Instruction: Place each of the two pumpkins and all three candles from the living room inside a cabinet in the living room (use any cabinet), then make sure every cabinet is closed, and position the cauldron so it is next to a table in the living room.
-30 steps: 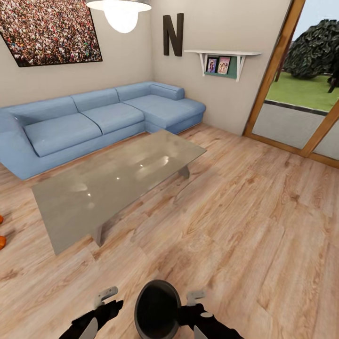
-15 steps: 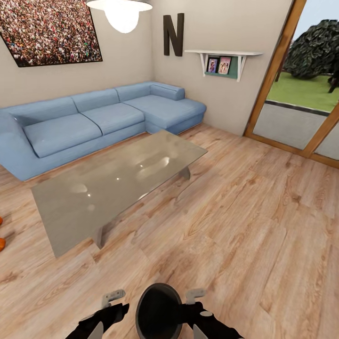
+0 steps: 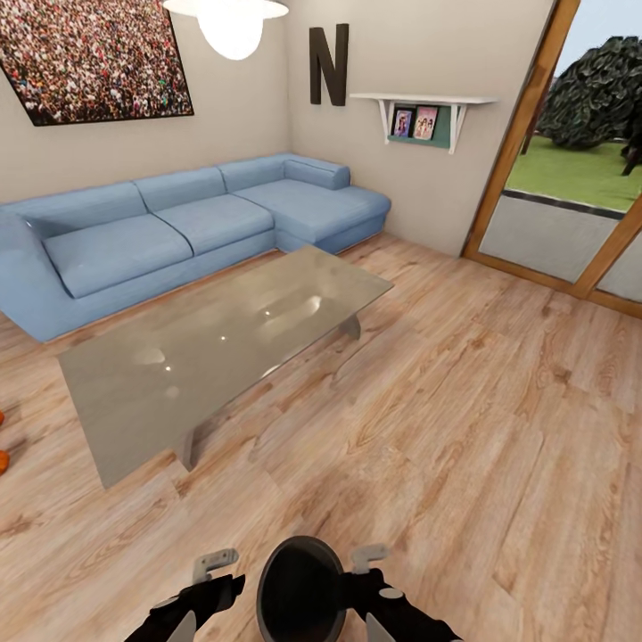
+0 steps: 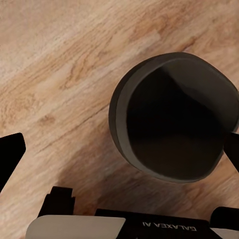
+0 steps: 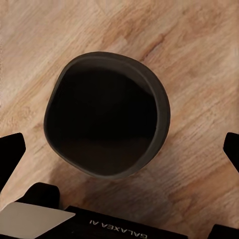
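Note:
The cauldron (image 3: 300,592), a dark round pot with an empty black inside, is at the bottom middle of the head view, over the wood floor. My left gripper (image 3: 210,571) stands open just to its left and my right gripper (image 3: 368,562) stands open just to its right. In the left wrist view the cauldron (image 4: 174,117) lies off to one side between wide-spread fingertips (image 4: 11,153). The right wrist view has the cauldron (image 5: 107,119) centred between spread fingertips (image 5: 11,152). Whether either gripper touches it I cannot tell. Two pumpkins (image 3: 3,461) show as orange slivers at the left edge. The low glass table (image 3: 223,348) stands ahead to the left.
A blue corner sofa (image 3: 178,227) runs along the far wall behind the table. A glass door with a wooden frame (image 3: 571,178) opens onto the garden at the right. Bare wood floor (image 3: 464,428) spreads ahead and to the right.
The left arm has moved right and, like the cauldron, sunk slightly lower in the head view since a second ago. The room has shifted only slightly. Almost nothing differs from half a second ago.

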{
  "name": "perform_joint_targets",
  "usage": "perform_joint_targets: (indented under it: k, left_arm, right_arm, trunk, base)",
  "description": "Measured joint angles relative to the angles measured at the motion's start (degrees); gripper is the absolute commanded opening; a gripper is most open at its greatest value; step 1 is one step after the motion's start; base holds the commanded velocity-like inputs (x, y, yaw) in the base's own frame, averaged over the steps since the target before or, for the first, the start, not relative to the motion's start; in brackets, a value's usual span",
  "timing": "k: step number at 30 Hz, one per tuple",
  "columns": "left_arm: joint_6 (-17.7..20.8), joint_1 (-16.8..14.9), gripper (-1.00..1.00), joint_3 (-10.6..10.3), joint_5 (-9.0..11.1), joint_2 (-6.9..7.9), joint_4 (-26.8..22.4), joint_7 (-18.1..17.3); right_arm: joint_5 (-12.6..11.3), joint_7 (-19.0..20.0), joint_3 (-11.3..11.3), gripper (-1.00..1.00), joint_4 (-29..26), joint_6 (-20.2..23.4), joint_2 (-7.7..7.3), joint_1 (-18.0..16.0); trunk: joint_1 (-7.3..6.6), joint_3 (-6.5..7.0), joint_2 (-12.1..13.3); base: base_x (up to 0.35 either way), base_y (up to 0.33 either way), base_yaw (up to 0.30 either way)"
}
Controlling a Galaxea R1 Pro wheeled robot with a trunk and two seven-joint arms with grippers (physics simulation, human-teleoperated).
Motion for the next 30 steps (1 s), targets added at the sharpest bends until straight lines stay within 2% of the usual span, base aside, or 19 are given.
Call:
perform_joint_targets:
  k: [11, 15, 18, 30]
  left_arm:
    - [0.0, 0.0, 1.0, -0.2, -0.1, -0.23, 0.0, 0.1]
    - [0.0, 0.0, 1.0, -3.1, -1.3, -0.3, 0.1, 0.2]
    - [0.1, 0.0, 1.0, -4.4, -1.9, -0.34, 0.1, 0.2]
    - [0.1, 0.0, 1.0, -5.3, -2.2, -0.3, 0.2, 0.3]
  right_arm:
    - [0.1, 0.1, 0.2, 1.0, -0.1, 0.0, -0.06, 0.0]
    - [0.1, 0.1, 0.2, 1.0, -0.1, 0.0, -0.15, 0.0]
    - [0.1, 0.0, 0.2, 1.0, -0.2, 0.0, -0.2, 0.0]
    - [0.1, 0.0, 0.2, 1.0, -0.2, 0.0, -0.23, 0.0]
  trunk:
    - [2.42, -1.98, -4.4]
    - [3.3, -2.69, -6.0]
    - [3.96, -3.23, -7.2]
    - [6.59, -5.39, -12.0]
  base:
    - [0.0, 0.0, 0.0]
    - [0.0, 0.0, 0.0]
    - [0.0, 0.0, 0.0]
    - [0.0, 0.0, 0.0]
